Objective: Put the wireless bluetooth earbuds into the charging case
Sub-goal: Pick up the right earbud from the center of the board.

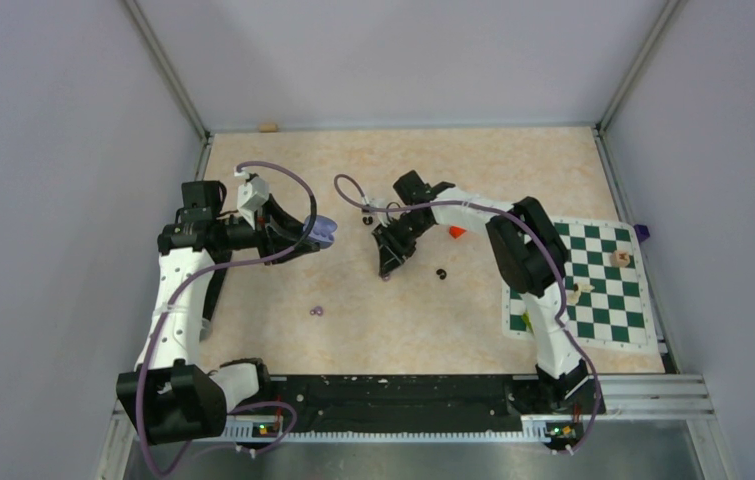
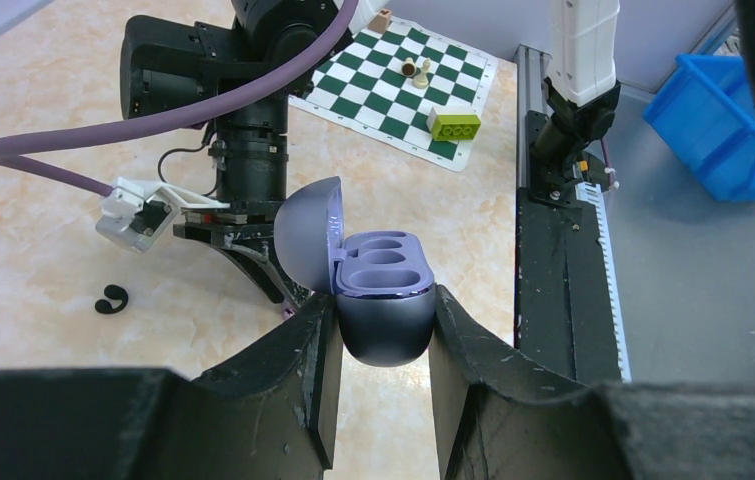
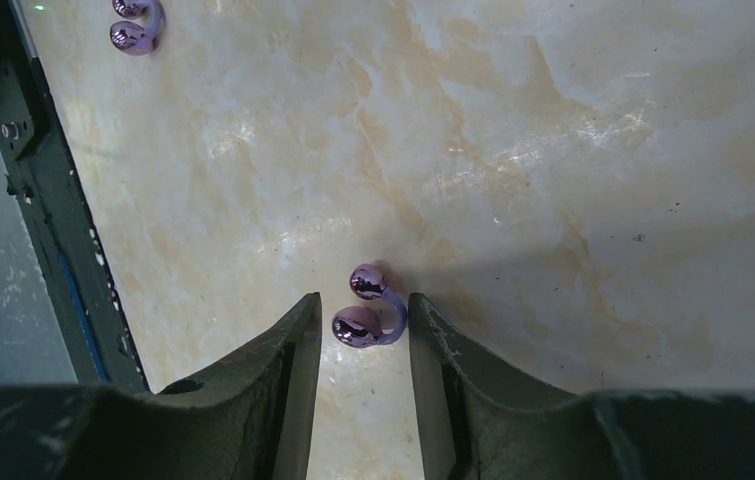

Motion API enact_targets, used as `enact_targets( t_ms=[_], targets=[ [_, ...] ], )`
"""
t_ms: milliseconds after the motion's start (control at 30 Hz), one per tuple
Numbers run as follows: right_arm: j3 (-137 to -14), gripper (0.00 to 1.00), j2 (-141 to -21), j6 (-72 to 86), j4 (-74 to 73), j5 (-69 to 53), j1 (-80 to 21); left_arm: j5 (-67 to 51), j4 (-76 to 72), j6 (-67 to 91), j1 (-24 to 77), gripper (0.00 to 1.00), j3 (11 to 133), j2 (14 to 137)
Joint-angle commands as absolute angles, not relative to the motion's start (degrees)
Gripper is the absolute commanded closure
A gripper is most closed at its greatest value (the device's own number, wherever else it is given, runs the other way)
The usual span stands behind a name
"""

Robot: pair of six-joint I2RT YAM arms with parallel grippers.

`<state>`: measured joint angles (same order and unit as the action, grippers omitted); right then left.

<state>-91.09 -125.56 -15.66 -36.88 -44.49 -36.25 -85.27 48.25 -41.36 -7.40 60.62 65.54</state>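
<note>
My left gripper (image 2: 385,302) is shut on the lilac charging case (image 2: 383,300) and holds it above the table with its lid (image 2: 305,235) open and both sockets empty; the case also shows in the top view (image 1: 325,231). My right gripper (image 3: 363,302) points down at the table, open, its fingertips either side of a lilac earbud (image 3: 366,305) that lies on the surface. A second lilac earbud (image 3: 136,22) lies nearer the arm bases (image 1: 317,311). One black earbud (image 1: 441,273) lies right of the right gripper (image 1: 388,262), and another (image 1: 367,217) lies behind it.
A small red block (image 1: 456,232) sits under the right forearm. A green-and-white chessboard mat (image 1: 583,285) with a few pieces lies at the right, with a green brick (image 2: 453,122) on its near corner. A blue bin (image 2: 718,130) stands off the table.
</note>
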Motion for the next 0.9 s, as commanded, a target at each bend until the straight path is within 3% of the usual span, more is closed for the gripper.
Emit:
enact_targets(
  t_ms=[0, 267, 867],
  targets=[
    [-93.3, 0.62, -125.4, -13.7, -37.0, -43.2, -35.2, -87.7, 48.2, -42.4, -7.6, 1.0, 60.6, 64.9],
    [-93.1, 0.65, -124.2, -11.1, -37.4, -40.7, -31.0, -87.5, 48.2, -42.5, -7.6, 1.0, 60.6, 65.1],
    [-90.2, 0.7, -127.9, -12.1, -37.4, -40.7, -33.4, -87.4, 48.2, -42.6, -7.6, 1.0, 60.6, 64.7]
  ],
)
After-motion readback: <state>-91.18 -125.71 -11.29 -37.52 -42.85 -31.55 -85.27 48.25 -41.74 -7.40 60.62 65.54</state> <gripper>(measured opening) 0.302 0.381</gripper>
